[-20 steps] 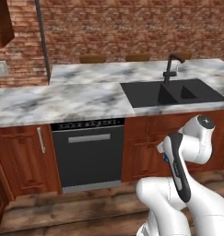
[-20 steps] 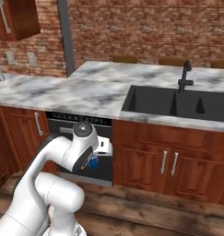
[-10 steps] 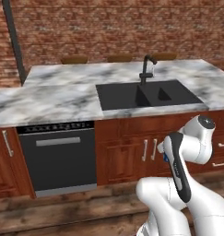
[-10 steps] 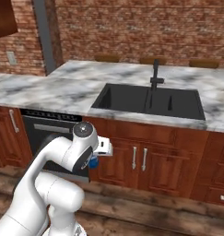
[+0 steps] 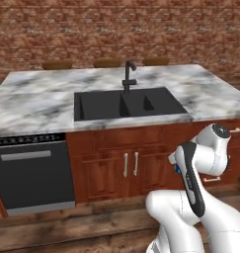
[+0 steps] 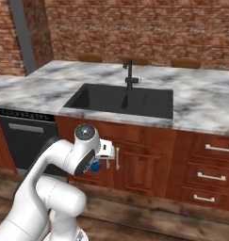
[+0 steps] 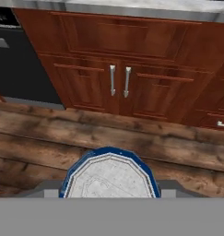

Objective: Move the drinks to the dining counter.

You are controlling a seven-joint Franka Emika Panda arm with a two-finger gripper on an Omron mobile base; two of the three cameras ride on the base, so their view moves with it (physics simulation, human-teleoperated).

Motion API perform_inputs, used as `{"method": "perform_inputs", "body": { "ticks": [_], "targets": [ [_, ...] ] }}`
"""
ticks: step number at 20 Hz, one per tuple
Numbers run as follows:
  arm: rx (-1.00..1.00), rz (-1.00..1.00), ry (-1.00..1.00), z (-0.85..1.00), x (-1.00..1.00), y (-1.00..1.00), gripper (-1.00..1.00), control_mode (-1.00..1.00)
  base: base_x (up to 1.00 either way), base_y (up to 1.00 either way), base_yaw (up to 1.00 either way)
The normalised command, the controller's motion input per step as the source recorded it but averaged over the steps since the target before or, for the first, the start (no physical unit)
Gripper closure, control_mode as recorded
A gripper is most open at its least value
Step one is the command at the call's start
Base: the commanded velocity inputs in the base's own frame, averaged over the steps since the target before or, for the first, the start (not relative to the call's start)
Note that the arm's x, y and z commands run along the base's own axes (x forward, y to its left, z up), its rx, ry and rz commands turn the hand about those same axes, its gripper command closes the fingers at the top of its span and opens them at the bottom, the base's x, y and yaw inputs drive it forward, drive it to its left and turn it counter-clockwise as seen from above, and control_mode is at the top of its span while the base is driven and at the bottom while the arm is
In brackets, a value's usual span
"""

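Observation:
My gripper (image 7: 109, 186) is shut on a blue-and-white can (image 7: 109, 171), whose round silver top with a blue rim sits between the fingertips. The can (image 6: 94, 165) shows as a blue spot under the hand, held low in front of the cabinets; a sliver of its blue (image 5: 177, 169) peeks beside the wrist. The gripper (image 6: 101, 159) hangs below counter height. The dining counter (image 5: 37, 101), grey-white marble on reddish wood, holds a black sink (image 5: 129, 104) and black faucet (image 5: 127, 74). Its bare top (image 6: 205, 101) stretches to the right of the sink (image 6: 123, 100).
A black dishwasher (image 5: 32, 173) sits under the counter at left. Two cabinet doors with silver handles (image 7: 119, 80) face the hand over the wood floor (image 7: 132, 138). Drawers (image 6: 210, 174) are at right. Stool tops (image 5: 106, 63) and a brick wall (image 5: 116, 29) stand behind.
The whole picture has slid left: the base has moved right along the counter, bringing the sink to the middle. The arm holds the same pose with the can.

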Motion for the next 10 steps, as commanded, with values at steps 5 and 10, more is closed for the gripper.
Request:
{"method": "perform_inputs", "body": {
  "ticks": [5, 10],
  "targets": [
    [0.0, 0.0, 0.0, 0.0, 0.0, 0.0, 1.0, 1.0, 0.11, -0.81, 0.0],
    [0.0, 0.0, 0.0, 0.0, 0.0, 0.0, 1.0, 1.0, 0.11, -0.83, 0.0]
  ]
}}
